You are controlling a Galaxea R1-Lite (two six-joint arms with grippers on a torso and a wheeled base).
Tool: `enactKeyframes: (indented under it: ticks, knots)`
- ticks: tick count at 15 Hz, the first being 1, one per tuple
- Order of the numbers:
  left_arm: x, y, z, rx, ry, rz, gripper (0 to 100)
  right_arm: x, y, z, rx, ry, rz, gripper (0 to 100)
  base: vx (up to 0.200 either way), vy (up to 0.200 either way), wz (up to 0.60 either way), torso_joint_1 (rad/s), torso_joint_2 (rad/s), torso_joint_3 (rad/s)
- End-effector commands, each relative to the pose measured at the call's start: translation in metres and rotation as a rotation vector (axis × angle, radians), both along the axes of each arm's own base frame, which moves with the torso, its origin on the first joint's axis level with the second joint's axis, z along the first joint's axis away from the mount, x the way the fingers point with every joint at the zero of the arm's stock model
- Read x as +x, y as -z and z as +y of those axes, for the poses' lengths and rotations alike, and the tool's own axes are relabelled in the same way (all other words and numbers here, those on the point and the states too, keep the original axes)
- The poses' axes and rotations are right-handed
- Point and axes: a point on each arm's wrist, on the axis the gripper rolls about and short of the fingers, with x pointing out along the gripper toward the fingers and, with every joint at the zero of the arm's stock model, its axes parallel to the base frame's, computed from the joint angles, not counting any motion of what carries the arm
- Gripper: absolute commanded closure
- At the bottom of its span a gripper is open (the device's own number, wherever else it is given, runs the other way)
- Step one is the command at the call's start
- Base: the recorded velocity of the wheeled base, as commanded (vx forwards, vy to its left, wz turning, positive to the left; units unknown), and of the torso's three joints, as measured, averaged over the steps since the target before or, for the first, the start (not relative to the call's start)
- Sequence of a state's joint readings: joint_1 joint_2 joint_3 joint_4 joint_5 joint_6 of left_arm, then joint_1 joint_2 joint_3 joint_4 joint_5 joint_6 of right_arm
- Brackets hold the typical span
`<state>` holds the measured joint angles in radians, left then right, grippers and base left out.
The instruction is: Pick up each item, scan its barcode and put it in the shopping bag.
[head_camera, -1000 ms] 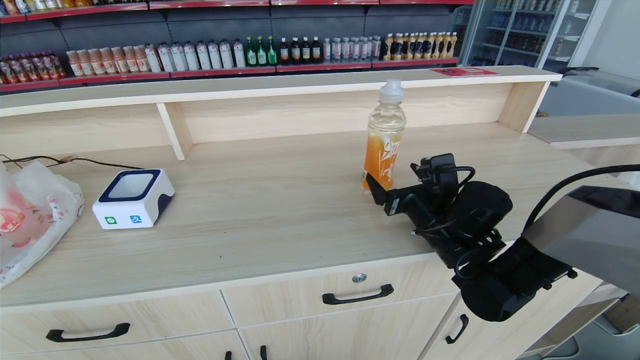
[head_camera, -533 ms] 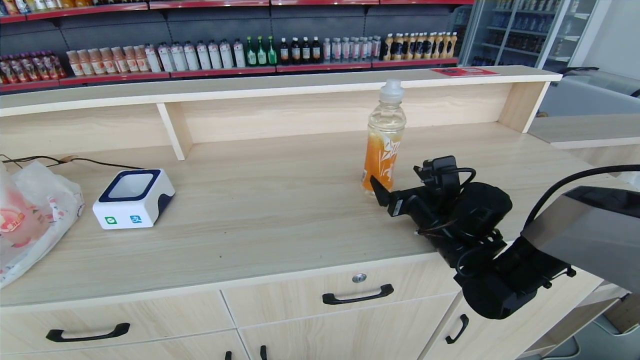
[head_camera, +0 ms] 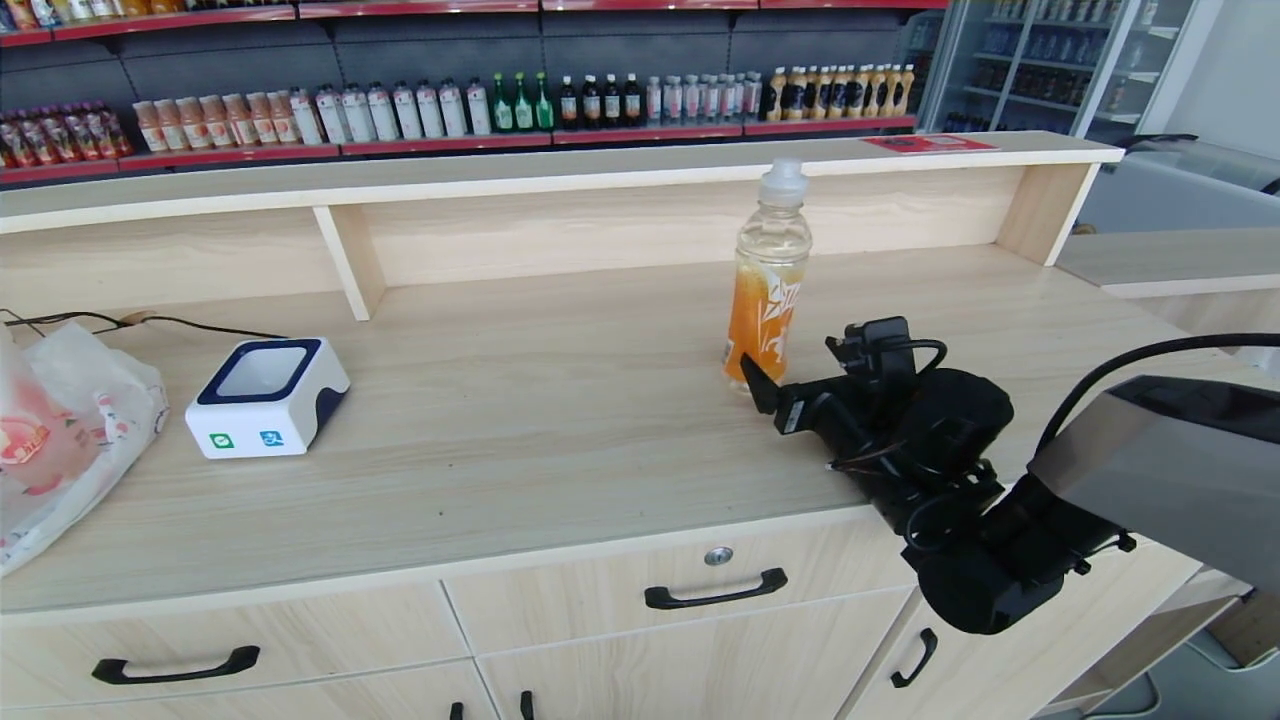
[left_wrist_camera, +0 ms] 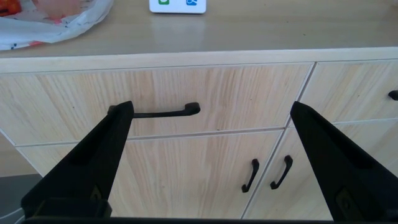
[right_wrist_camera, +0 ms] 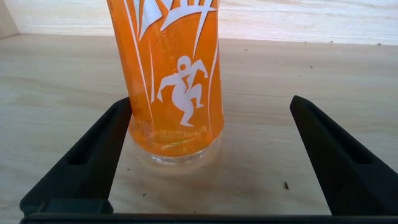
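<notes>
The drawer fronts [head_camera: 600, 610] stand nearest, with black handles [head_camera: 715, 590] and a round lock [head_camera: 718, 555] just under the counter's front edge. The left gripper [left_wrist_camera: 211, 107] hangs before them below that edge, its jaws spread wide with nothing between them. Its wrist view looks up past the lip to the base of the scanner [left_wrist_camera: 177, 5] and a fold of the shopping bag [left_wrist_camera: 56, 22].

On the counter [head_camera: 560, 450], the bag slumps at the far left, right at the front edge. The scanner sits just beside it, window up, a dark cable [head_camera: 150, 320] trailing behind. A wide run of countertop separates the scanner from the bottle [head_camera: 768, 290], which stands upright on the right half, well back from the front edge.

The right arm lies across the front edge at the right. The right gripper [head_camera: 765, 385] sits low over the wood at the bottle's foot, jaws much wider apart than the bottle and gripping nothing. In the right wrist view the bottle's base stands between the fingers [right_wrist_camera: 93, 155], hard beside one with open wood before the other; whether it touches cannot be told. That view gives the orange label's white figure and the clear base; the head view gives the pale cap and clear neck.

Behind the bottle the counter ends at a raised wooden ledge [head_camera: 560, 170] with an upright divider [head_camera: 350, 262]. A red mat [head_camera: 930, 143] lies on the ledge's right end. Beyond are store shelves [head_camera: 450, 105] of drinks and a glass-door fridge [head_camera: 1040, 60].
</notes>
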<state>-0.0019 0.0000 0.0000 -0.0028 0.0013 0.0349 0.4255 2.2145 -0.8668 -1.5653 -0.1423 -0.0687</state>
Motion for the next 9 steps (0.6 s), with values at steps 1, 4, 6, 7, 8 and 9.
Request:
enactKeyframes:
  ticks: [1, 4, 6, 7, 8, 9]
  knots:
    - [0.0, 0.0, 0.0, 0.0, -0.001, 0.0, 0, 0.001, 0.003, -0.005, -0.005, 0.016, 0.013, 0, 0.0, 0.0, 0.0, 0.0, 0.0, 0.0]
    - [0.0, 0.0, 0.0, 0.0, -0.001, 0.0, 0, 0.0, 0.007, -0.01, -0.004, 0.024, 0.029, 0, 0.0, 0.0, 0.0, 0.0, 0.0, 0.0]
    - [0.0, 0.0, 0.0, 0.0, -0.001, 0.0, 0, -0.004, 0.01, -0.012, 0.004, 0.029, 0.051, 0, 0.0, 0.0, 0.0, 0.0, 0.0, 0.0]
    - [0.0, 0.0, 0.0, 0.0, -0.001, 0.0, 0, -0.01, 0.013, -0.015, -0.003, 0.031, 0.075, 0, 0.0, 0.0, 0.0, 0.0, 0.0, 0.0]
    - [0.0, 0.0, 0.0, 0.0, -0.001, 0.0, 0, -0.015, 0.013, -0.017, -0.004, 0.031, 0.088, 0, 0.0, 0.0, 0.0, 0.0, 0.0, 0.0]
    - [0.0, 0.0, 0.0, -0.001, -0.001, 0.0, 0, -0.018, 0.013, -0.018, -0.005, 0.031, 0.093, 0, 0.0, 0.0, 0.0, 0.0, 0.0, 0.0]
